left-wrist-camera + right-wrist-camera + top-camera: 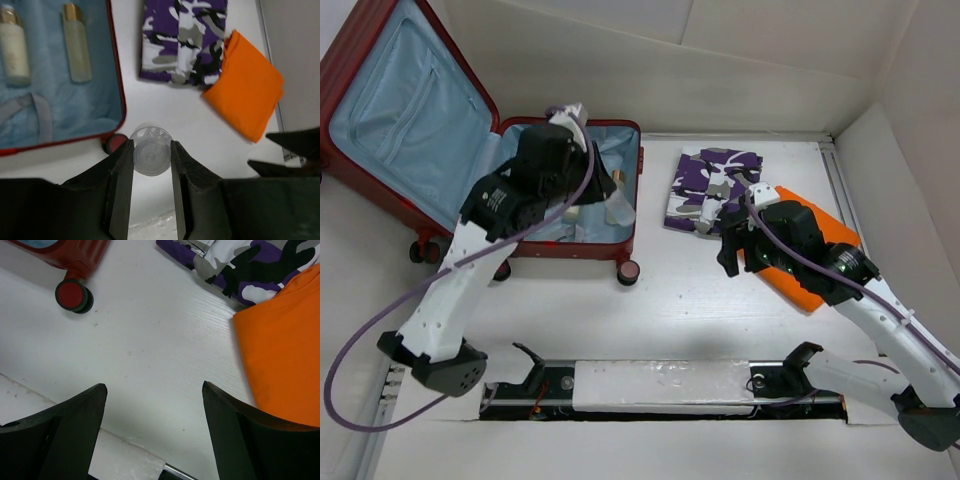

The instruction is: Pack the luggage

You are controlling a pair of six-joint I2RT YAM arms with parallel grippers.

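Bench [670, 310], white, with two arm bases at six o'clock. Right hand [155, 390] hangs at about three o'clock, fingers spread wide and holding nothing, just beside a folded orange cloth [247, 95]. Left hand [151, 150] pinches a small clear round container [150, 161] between narrowed fingers, above the right part of the open suitcase. Farther back, at ten o'clock, the luggage [580, 250] lies open, dark red with blue lining. A cream bottle [12, 45] and a pale green bottle [76, 45] lie inside. At one o'clock, a purple camouflage cloth [705, 180] touches the orange one.
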